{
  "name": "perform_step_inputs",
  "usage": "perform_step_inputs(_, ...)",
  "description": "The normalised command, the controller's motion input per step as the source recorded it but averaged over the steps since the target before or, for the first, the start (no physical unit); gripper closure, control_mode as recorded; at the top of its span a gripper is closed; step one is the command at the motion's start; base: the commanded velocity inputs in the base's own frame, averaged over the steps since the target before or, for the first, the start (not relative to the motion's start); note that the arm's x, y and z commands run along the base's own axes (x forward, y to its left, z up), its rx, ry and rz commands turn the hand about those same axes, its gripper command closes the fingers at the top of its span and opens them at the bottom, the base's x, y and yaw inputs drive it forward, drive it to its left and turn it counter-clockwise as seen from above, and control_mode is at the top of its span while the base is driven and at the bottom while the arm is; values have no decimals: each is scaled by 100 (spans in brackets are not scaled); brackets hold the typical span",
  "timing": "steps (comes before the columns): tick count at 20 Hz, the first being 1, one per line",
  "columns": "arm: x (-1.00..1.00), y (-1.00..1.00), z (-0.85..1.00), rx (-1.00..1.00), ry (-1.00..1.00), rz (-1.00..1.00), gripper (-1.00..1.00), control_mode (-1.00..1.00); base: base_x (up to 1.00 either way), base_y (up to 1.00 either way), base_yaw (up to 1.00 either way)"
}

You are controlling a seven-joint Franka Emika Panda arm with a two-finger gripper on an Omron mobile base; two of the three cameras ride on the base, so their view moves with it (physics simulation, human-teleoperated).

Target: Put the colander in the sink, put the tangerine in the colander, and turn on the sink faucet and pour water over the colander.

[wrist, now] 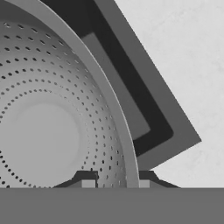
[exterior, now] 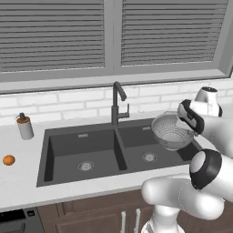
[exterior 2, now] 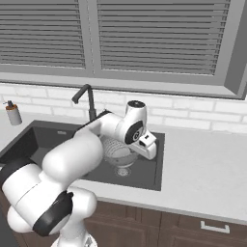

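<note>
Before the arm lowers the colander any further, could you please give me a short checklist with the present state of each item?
1. Gripper shut on the colander rim, one finger inside and one outside: ok.
2. Colander over the right basin of the sink, above its drain: ok.
3. Colander resting on the basin floor: not ok, it looks held above it.
4. Sink faucet spout standing left of the colander: ok.
5. Tangerine on the counter left of the sink, not yet in the colander: not ok.
6. Water running: not ok, no stream seen.

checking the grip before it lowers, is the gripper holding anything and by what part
The gripper holds the colander by its rim, one finger inside the bowl and one outside, above the right basin of the sink.
</note>
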Motion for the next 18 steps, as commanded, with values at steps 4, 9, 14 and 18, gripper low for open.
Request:
perform_step_inputs(4, 22, 15, 0, 0, 0, 3, 100, -100, 0, 0, 0)
perform_step_inputs(9, 5, 11, -6, 0, 0, 2, 100, -100, 0, 0, 0)
perform_step_inputs(14, 1, 16, -17, 0, -1, 3, 100, -100, 0, 0, 0)
perform_step_inputs(18, 10, 20, -23, 0, 0, 4, 100, -100, 0, 0, 0)
